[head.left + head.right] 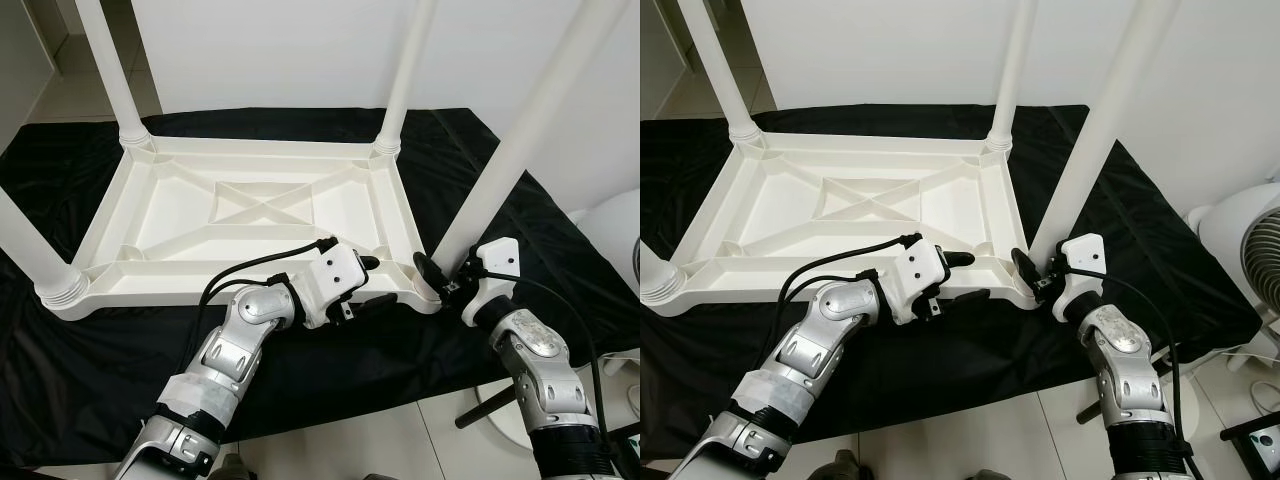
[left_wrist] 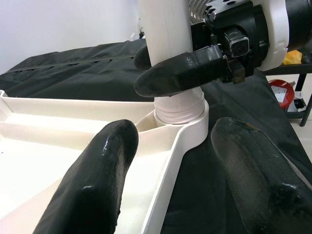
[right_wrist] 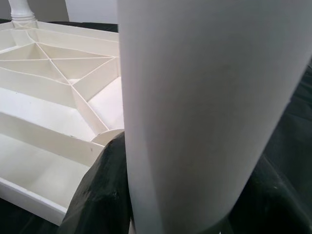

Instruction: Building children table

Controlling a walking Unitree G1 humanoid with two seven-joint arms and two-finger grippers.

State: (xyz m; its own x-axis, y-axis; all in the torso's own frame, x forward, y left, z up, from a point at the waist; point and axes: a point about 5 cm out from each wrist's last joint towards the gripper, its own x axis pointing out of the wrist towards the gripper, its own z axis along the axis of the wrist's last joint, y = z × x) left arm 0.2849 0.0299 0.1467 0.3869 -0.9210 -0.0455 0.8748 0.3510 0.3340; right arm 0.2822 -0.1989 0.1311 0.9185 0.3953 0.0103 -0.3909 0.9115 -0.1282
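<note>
- Black cloth [image 1: 90, 370] covers a work table before a white wall, and on it lies the white tabletop [image 1: 250, 215], upside down, ribs showing, four legs standing up from its corners.
- My right gripper [image 1: 437, 272] is clamped around the near-right leg [image 1: 500, 160], just above its socket.
- My left gripper [image 1: 962, 277] straddles the tabletop's near rim beside that corner, fingers [image 2: 92, 185] spread, one inside and one outside.
- At the far right stands a white fan [image 1: 1250, 245].
</note>
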